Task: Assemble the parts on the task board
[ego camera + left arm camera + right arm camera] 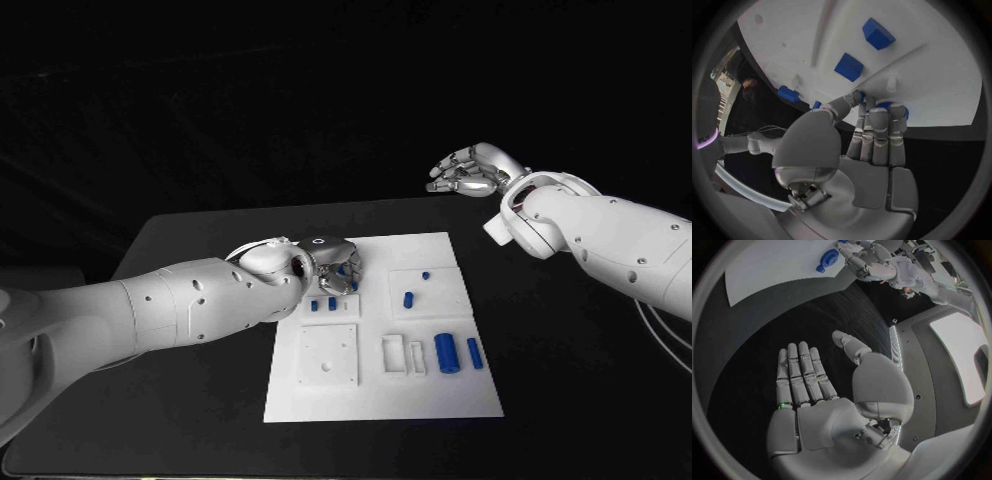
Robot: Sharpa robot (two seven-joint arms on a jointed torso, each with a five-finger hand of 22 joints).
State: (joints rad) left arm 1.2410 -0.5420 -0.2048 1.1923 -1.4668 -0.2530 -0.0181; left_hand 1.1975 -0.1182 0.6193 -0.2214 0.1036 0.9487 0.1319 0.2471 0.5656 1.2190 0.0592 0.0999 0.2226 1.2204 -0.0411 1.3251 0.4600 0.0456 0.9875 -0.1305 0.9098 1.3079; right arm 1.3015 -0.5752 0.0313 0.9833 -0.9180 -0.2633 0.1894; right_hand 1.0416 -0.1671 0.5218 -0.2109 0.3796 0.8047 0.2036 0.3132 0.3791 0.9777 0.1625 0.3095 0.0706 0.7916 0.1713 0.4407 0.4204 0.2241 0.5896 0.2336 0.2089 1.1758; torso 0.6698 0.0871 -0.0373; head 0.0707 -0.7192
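Your white rectangular task board (382,330) sits centre-frame on the black table (188,240) in the head view. The left silver hand (329,262) is down at the board's upper-left corner, fingers curled over that area. In the left wrist view its fingertips (879,112) press tog. onto a small blue part (893,106) at the board edge; you can't tell for certain whether it's gripped or just touched.

The right silver hand (469,170) hangs above the table's far edge, upper right of the frame, well apart from the board. Wrist view shows it spread flat, fingers straight, holding nothing.

Other blue parts on the board: two small blocks (326,303) just below the left hand, a short peg (410,297) mid-board, a fat blue cylinder (446,352) w/ a slim blue bar (473,353) beside it, lower right.
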